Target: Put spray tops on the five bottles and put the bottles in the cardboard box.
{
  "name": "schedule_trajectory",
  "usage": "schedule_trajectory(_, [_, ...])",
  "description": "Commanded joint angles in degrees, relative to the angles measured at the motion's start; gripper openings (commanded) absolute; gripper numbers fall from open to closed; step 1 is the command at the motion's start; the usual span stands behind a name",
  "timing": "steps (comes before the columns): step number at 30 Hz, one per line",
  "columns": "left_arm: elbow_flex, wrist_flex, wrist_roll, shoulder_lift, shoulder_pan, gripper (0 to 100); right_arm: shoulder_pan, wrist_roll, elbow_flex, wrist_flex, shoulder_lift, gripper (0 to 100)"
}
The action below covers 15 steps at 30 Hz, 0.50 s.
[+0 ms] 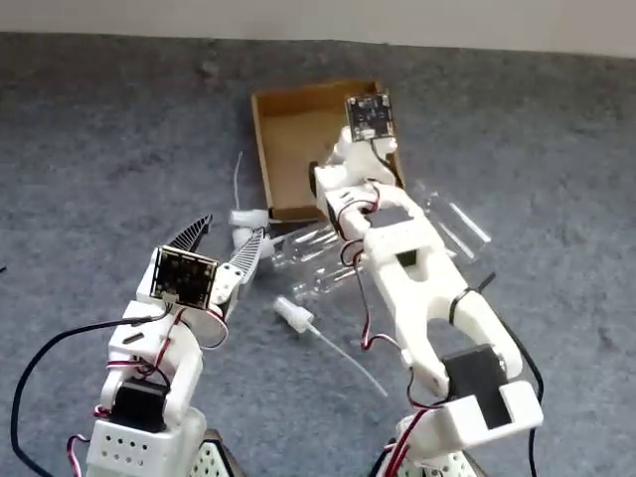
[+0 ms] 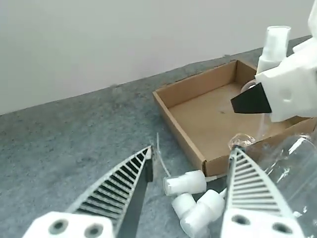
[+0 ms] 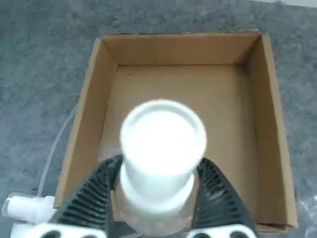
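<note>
1. Spray-topped bottle [image 3: 161, 148]: upright, gripped at the neck by my right jaws, which are closed onto it, above the cardboard box [image 3: 188, 49]. Its white cap hides the body below, so I cannot tell whether it touches the box floor.
2. Cardboard box: open-topped, with room between the bottle and the far and side walls.
3. Clear bottles [image 1: 308, 263]: lying on the grey counter [image 1: 99, 149] just outside the box's near wall, partly covered by my right arm. Count unclear.
4. Loose spray tops [image 2: 185, 183]: clustered just ahead of my left jaws, which are about half open and hold nothing.
5. Spray top with dip tube [image 1: 298, 316]: lying apart, between my arms.
</note>
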Motion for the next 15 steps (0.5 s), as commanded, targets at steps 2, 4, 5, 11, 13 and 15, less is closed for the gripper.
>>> schedule_trajectory(2, [-0.22, -1.32, -0.44, 0.04, -0.92, 19, -0.75, -0.26, -0.31, 3.65, -3.91, 0.3])
schedule_trajectory(4, [-0.31, -1.32, -0.44, 0.04, -0.92, 19, -0.75, -0.26, -0.22, 3.82, -4.09, 0.3])
schedule_trajectory(5, [-0.31, -1.32, -0.44, 0.04, -0.92, 19, -0.84, -0.35, -0.04, 3.91, -4.35, 0.3])
schedule_trajectory(11, [-0.31, -1.32, -0.44, 0.04, -0.92, 19, -1.54, -0.26, -0.75, 3.56, -3.91, 0.3])
schedule_trajectory(13, [-0.40, -1.41, -0.44, 0.04, -1.19, 19, -2.24, -0.26, -4.97, 2.24, -3.82, 0.3])
schedule_trajectory(15, [-0.84, -1.41, -0.53, 0.04, -2.07, 19, -3.12, -0.18, -9.71, 1.89, -2.68, 0.3])
